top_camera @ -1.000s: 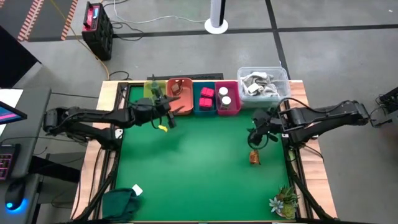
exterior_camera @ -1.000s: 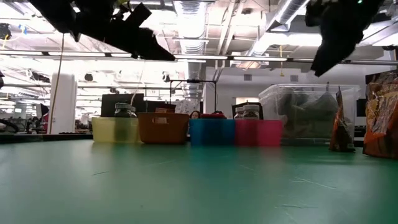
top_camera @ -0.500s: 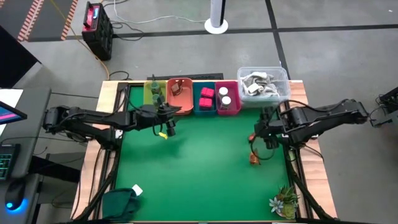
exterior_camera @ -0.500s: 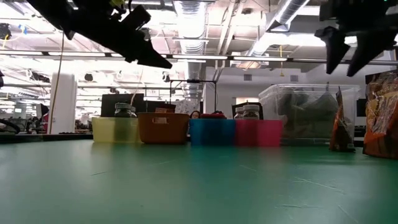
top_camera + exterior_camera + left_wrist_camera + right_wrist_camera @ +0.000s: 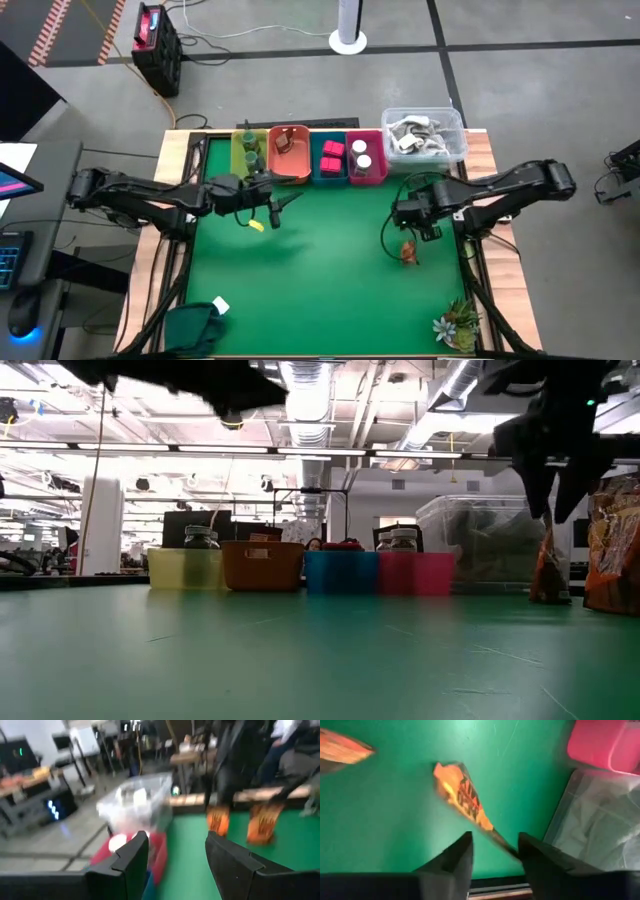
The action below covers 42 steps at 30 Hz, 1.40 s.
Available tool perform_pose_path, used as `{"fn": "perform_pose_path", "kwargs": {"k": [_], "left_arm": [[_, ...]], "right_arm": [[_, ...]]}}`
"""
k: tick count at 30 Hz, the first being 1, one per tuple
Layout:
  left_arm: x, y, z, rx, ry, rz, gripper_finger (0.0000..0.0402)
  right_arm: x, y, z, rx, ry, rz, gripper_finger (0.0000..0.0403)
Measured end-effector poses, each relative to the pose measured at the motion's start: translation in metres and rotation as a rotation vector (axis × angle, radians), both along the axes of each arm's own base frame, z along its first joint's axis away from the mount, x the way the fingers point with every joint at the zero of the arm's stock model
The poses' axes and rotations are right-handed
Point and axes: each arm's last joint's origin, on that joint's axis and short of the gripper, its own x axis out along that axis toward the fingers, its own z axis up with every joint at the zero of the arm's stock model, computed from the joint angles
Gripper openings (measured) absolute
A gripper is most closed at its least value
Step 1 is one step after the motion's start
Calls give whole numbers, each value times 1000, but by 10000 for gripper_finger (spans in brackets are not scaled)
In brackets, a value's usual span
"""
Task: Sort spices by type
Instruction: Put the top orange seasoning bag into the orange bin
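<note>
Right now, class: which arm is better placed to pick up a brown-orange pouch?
The right. Its gripper is right above the pouch, jaws straddling the pouch's edge. The left gripper is empty, near the bins.

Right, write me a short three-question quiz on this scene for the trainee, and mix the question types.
1. Multiple choice: which bin holds the white-capped jars? A yellow, B orange, C pink.
2. True or false: the left tool is carrying a pouch.
3. Fill in: the pink-red packets lie in the ____ bin.

Key:
1. C, the pink bin.
2. False, it is open and empty.
3. Blue, the blue bin.
</note>
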Motion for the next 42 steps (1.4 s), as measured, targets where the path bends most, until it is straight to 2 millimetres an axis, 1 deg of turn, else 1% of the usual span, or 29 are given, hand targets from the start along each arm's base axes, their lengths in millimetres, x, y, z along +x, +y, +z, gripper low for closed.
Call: {"fn": "perform_pose_path", "kwargs": {"k": [3,7,8,10,13,15,17,20,23,24,28,31,34,38,42], "left_arm": [[-8,-11,17,33,-43,10,188],[-22,-19,25,76,-24,135,188],[-25,-21,27,82,-21,165,188],[-31,-22,30,91,-17,210,188],[-40,-25,33,96,-10,218,188],[-45,-26,34,84,-4,208,188],[-49,-28,33,79,19,199,188],[-53,-29,22,77,26,180,188],[-58,-30,4,74,-40,160,182],[-61,-29,1,81,-83,163,179],[-80,-25,1,66,-233,190,168],[-92,-22,3,39,-272,190,165],[-102,-21,2,3,-283,183,164],[-109,-20,-4,-23,-239,171,164],[-112,-20,-6,-37,-219,168,164]], "right_arm": [[6,-3,-7,-3,42,2,128],[14,-7,-14,5,74,23,33],[15,-8,-15,6,79,30,20],[22,-11,-13,9,72,30,18],[37,-13,-1,8,6,35,32],[51,-14,11,3,-58,59,31],[67,-14,22,-3,-121,95,20],[94,-15,39,-15,-226,142,13],[121,-19,54,-38,-345,179,21],[130,-22,59,-49,-382,191,24],[167,-35,71,-109,-503,251,26],[194,-48,76,-159,-572,277,18],[218,-65,76,-202,-601,287,19],[245,-93,65,-255,-594,293,29],[266,-124,52,-311,-598,293,25]]}}
